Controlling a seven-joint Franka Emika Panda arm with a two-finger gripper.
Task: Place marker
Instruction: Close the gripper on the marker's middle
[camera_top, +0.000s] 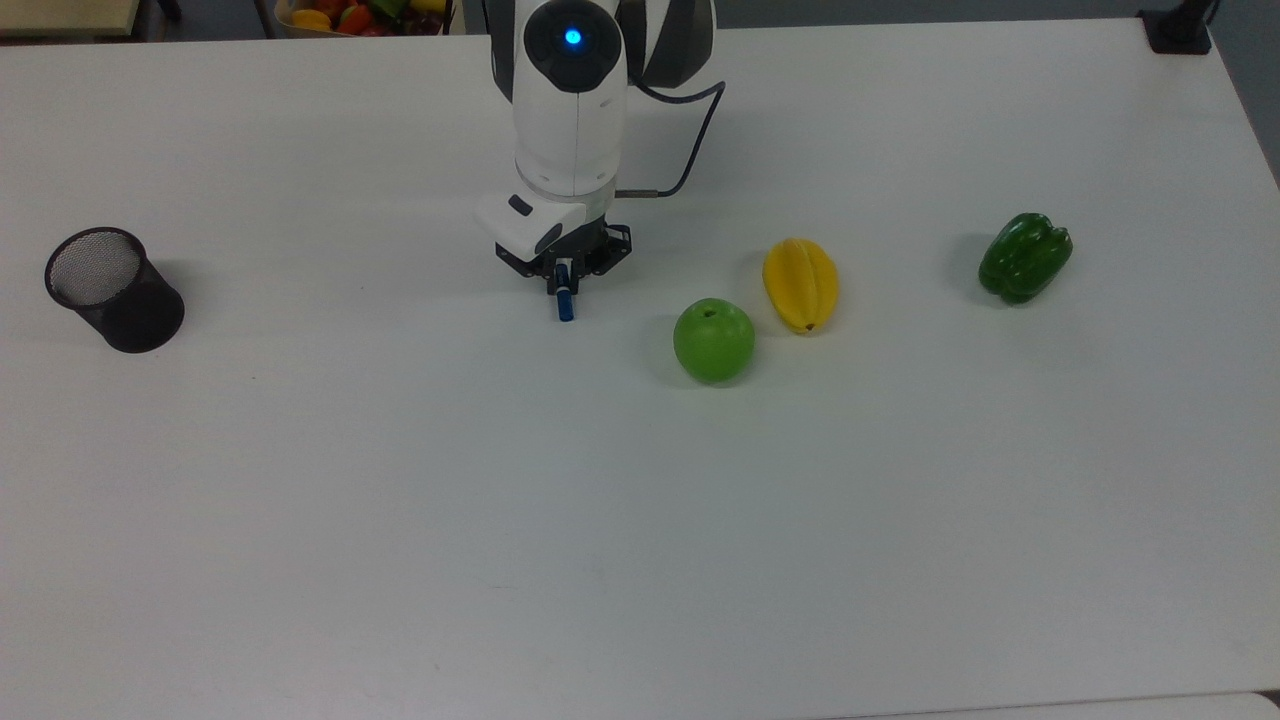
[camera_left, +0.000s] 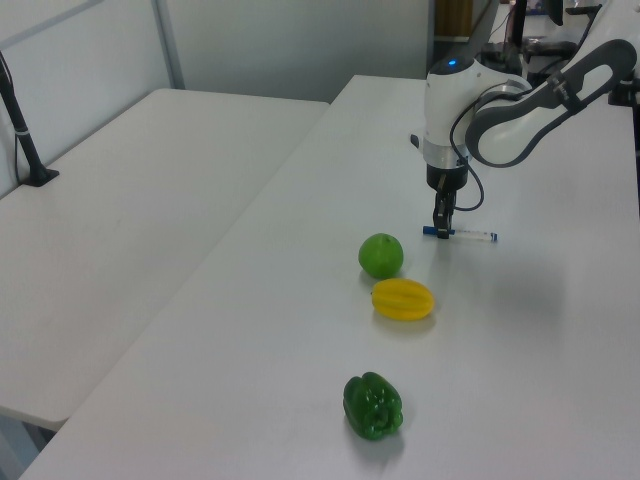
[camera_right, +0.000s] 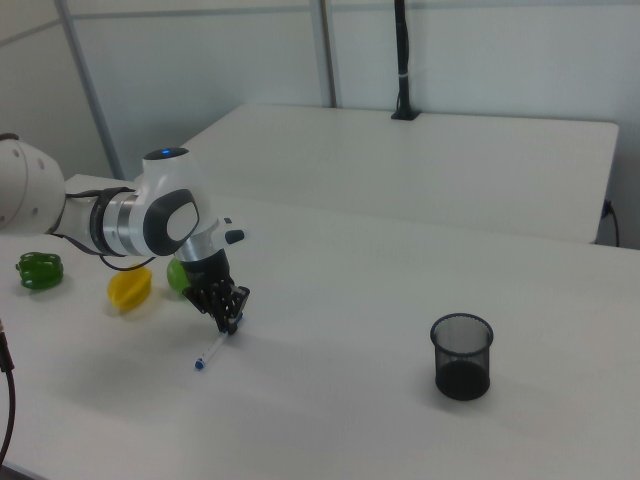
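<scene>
Pointing straight down, the tool (camera_top: 563, 277) was closing on the marker (camera_top: 566, 302) lying on the surface (camera_top: 640, 500).

In the top view the pincer (camera_top: 563, 277) hides the marker's (camera_top: 566, 303) white barrel.

A slim white marker with blue cap, lying flat on the white table

The slim white plastic marker with a blue cap (camera_top: 566, 300) lies on its side, and the cap end points toward the bottom of the top view. In the left view the marker (camera_left: 470, 236) shows a long white barrel running to the left view's right, with the blue cap at its left end. In the right view the marker (camera_right: 211, 349) lies slanted, a small blue tip at its lower end
</scene>
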